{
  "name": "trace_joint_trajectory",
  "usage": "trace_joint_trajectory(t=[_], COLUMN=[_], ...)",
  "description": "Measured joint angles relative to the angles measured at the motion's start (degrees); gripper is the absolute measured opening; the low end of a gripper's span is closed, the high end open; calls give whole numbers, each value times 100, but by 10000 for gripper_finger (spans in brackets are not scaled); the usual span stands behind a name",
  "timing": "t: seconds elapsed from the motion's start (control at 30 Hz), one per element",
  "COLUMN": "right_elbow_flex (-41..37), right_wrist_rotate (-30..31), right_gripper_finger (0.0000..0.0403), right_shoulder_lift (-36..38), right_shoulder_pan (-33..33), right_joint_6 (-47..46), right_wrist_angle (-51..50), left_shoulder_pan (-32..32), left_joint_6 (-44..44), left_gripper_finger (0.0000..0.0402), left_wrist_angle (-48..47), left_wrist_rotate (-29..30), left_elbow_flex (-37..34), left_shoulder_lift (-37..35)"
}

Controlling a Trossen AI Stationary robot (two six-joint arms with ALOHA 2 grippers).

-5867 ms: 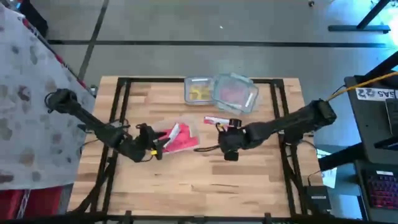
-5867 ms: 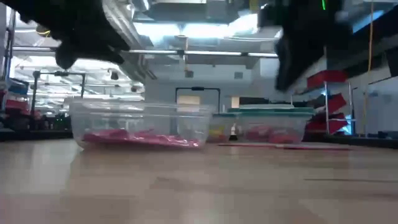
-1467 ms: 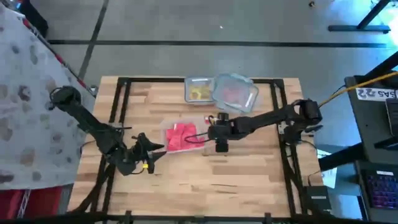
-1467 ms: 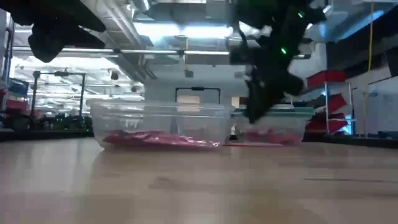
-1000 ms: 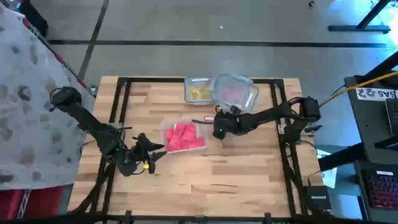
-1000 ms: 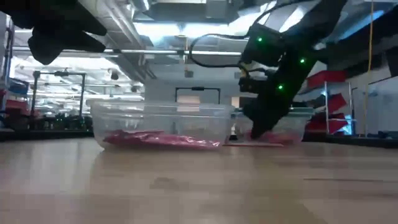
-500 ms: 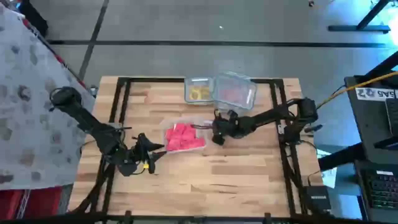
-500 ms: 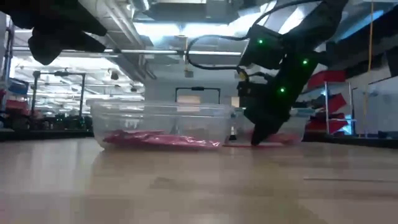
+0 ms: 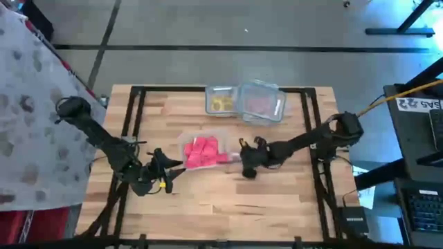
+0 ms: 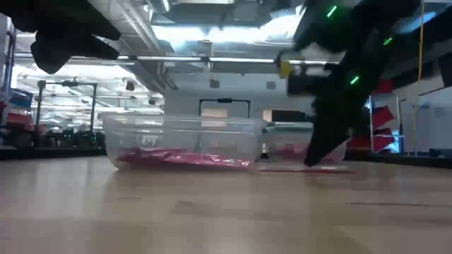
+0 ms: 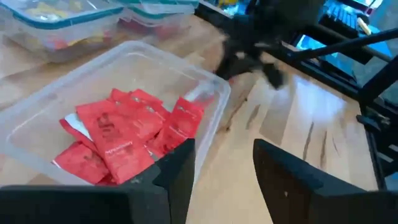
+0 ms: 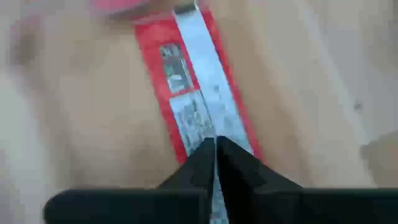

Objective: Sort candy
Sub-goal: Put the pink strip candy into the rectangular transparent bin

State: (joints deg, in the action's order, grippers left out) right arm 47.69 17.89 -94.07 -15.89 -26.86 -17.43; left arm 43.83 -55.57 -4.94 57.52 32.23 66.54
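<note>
Red candy packet [image 12: 193,99] flat on tabletop [image 9: 228,200], right gripper [image 12: 215,149] jaws pinched together empty just above it; open, then close on it. Left gripper [image 11: 224,163] jaws apart, waiting near tub [image 9: 202,151].

Hard to see

The red packet [image 12: 193,93] is blurry, its print can't be read, and the right tool [image 12: 215,149] hides its near end. The far tubs [image 9: 243,101] are too small to tell each sweet apart.

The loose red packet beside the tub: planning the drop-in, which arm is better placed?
Right. Its tool is shut empty just over the red packet beside the tub; the left tool waits open farther off.
</note>
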Motion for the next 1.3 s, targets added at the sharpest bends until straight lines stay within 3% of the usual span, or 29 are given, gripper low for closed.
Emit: trace_joint_trajectory(t=[0.2,0.3,0.67,0.8,0.93,1.03,1.3], right_elbow_flex=[1,-1,6,-60,-340,-451,-462], right_wrist_rotate=[52,169,194,76,-436,-420,-3], right_gripper_finger=[6,25,238,265,242,204,46], right_shoulder_lift=[-5,-209,-843,-837,-907,-974,-1019], right_shoulder_pan=[-505,-515,-144,18,243,263,71], right_joint_6=[325,496,1236,1209,953,771,748], right_wrist_angle=[65,145,1395,1442,1716,1805,1832], left_shoulder_pan=[0,-2,-4,-21,-38,-39,-37], left_joint_6=[-1,-20,-17,2,1,2,0], left_gripper_finger=[146,146,146,146,146,146,146], left_wrist_angle=[1,3,-9,-10,-11,-10,-5], left_wrist_rotate=[6,7,10,17,17,23,21], left_elbow_flex=[0,0,0,0,0,0,0], left_shoulder_lift=[0,0,0,0,0,0,0])
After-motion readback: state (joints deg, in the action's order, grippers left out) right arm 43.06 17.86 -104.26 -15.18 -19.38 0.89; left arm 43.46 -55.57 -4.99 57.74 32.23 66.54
